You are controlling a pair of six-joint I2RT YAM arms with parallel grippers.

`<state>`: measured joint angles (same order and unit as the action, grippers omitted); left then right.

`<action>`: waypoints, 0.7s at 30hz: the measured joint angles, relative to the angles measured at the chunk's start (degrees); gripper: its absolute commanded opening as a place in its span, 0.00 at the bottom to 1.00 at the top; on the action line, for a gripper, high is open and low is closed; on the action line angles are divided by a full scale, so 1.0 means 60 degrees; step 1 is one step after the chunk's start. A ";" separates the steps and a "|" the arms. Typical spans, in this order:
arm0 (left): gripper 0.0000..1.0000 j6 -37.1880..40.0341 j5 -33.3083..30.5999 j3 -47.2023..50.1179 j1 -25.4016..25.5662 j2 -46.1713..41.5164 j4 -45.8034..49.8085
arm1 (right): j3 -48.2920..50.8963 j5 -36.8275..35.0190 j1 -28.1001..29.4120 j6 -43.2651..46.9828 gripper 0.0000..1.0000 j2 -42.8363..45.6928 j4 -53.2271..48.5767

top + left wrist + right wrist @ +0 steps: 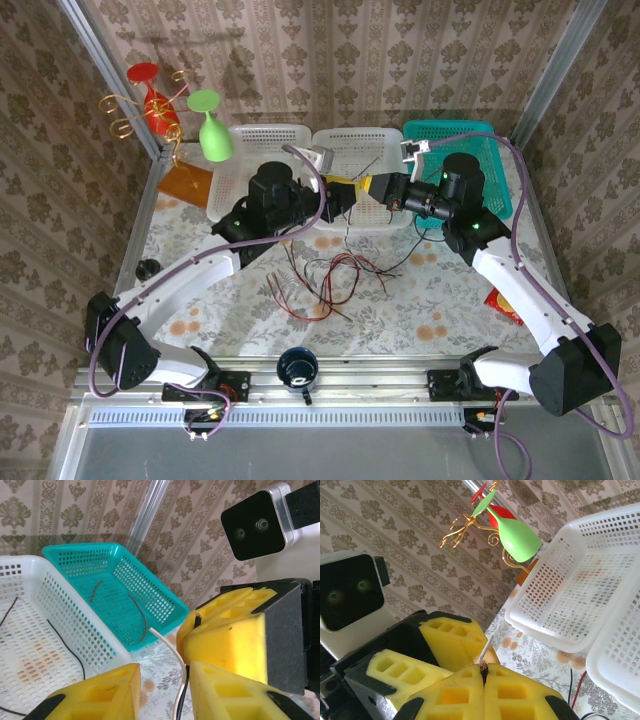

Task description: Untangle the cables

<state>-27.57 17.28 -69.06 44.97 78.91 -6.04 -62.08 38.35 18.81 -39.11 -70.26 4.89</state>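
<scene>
The cables [330, 280]: red + black tangle lying loose on the table [430, 300], centre, just in front of the middle white basket [360, 133]. A copper-tipped black cable [487, 649] is up off the table: its end pokes from the seam of the right gripper [483, 672], whose yellow fingers are pressed tight together on it, above that basket. Left gripper [162, 680] faces it tip to tip, fingers apart w/ a clear gap, a pale strand running down between them, not pinched. Two dark red cables [141, 617] lie in the teal basket [75, 551], far right; thin black cables [67, 645] in the white basket beside it. Dark mug [297, 367] at near edge, btw the arm bases
</scene>
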 measured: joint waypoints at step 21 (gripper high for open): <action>0.45 -0.1446 0.1053 0.1002 -0.0284 -0.0197 -0.1588 | 0.0000 0.0117 -0.0004 -0.0233 0.00 -0.0062 0.0204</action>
<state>-36.25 23.59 -63.05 43.27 77.73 -15.57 -62.08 39.05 18.79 -40.51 -70.63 6.11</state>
